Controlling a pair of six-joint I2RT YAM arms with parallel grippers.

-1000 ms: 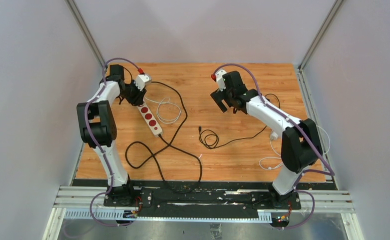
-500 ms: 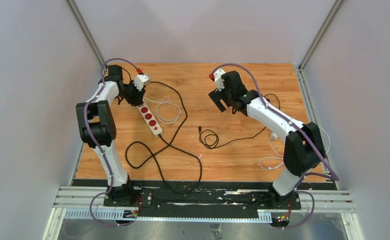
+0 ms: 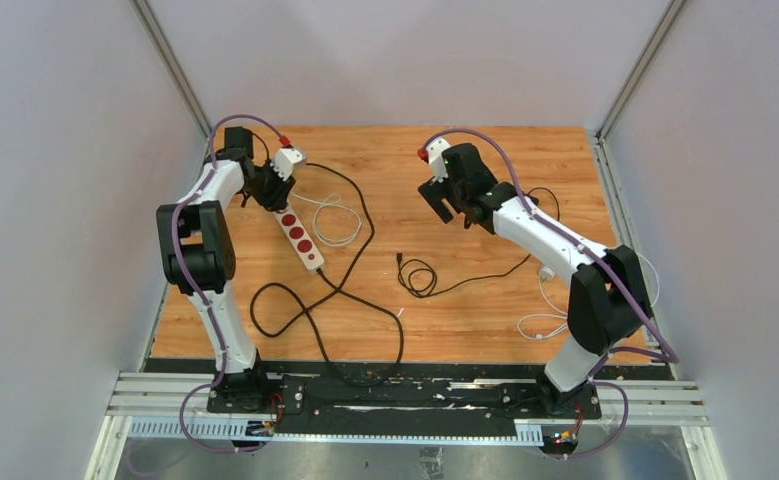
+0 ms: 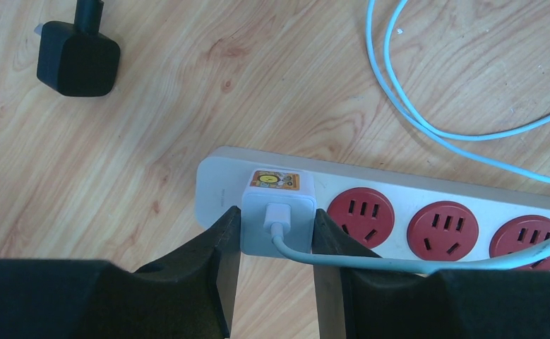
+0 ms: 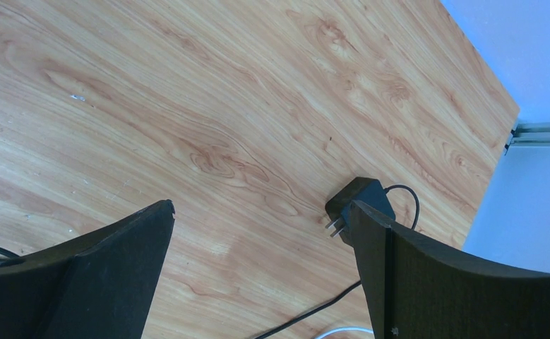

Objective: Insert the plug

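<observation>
While we are clamping our left claw [image 4: 277,224] on the white plug [image 4: 277,201], it is sitting at the end socket of the power strip [image 4: 219,185], its cord trailing across the red sockets [image 4: 441,229]. A black adapter [image 4: 78,56] is lying well apart on the surface [image 4: 187,92]. Our right claw [image 5: 261,212] is hanging with its fingers spread wide, near another black charger [image 5: 360,194].

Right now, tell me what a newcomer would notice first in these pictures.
The left gripper pinches a white plug on the end of the strip, beside a row of red sockets, at the far left of the table. The right gripper hangs wide open above the wood, with a black adapter lying just past one finger.
</observation>
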